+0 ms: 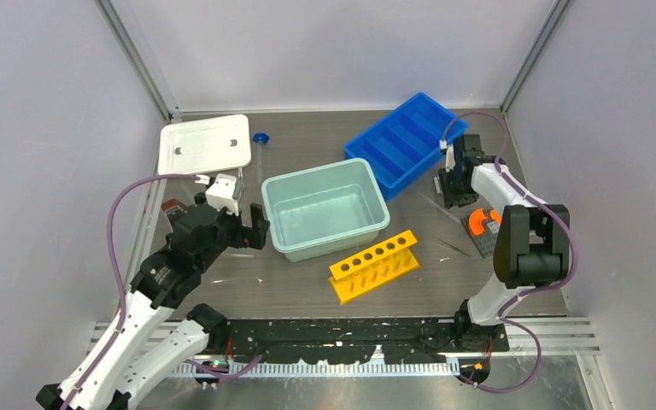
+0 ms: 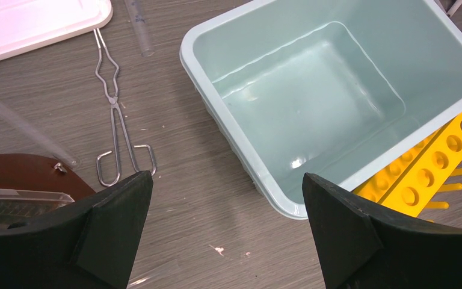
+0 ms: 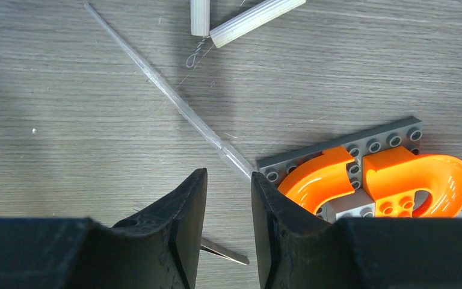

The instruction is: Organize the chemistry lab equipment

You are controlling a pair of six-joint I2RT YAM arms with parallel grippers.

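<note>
There are two grippers. The left gripper (image 2: 225, 180) has its two black fingers spread very wide with nothing between them. It hangs over the table (image 2: 204, 235) just beside the near corner of the one pale teal tub (image 2: 421, 66), and the tub shows only its own shiny bottom. The right gripper (image 3: 228, 180) has its fingers close together, and table and a silvery tip show in the thin gap. One pair of silvery tongs (image 2: 115, 108) lies flat on the table left of the tub, not touching it, with its two loop handles near the left gripper's finger. Two see-through tubes show there too: a short clear tube (image 2: 139, 27) by the corner of the one white lid (image 2: 30, 24), and a long clear tube (image 2: 18, 126) that ends at a brown thing (image 2: 24, 171). From above, one blue cap (image 1: 261, 137) sits just beside the lid. One thin clear rod (image 3: 174, 99) lies slanted ahead of the right gripper, with its end at the corner of one gray plate (image 3: 391, 137) that carries two orange curved pieces (image 3: 424, 177). Two white ribbed sticks (image 3: 255, 21) are joined by twisted wire (the rest is cut off at the top edge). One silvery bit (image 3: 222, 253) pokes out under the right fingers. One blue divided tray (image 1: 406, 141) sits at the far right, and its long slots look bare. One yellow rack (image 1: 374, 266) with a row of round holes lies just in front of the tub
</note>
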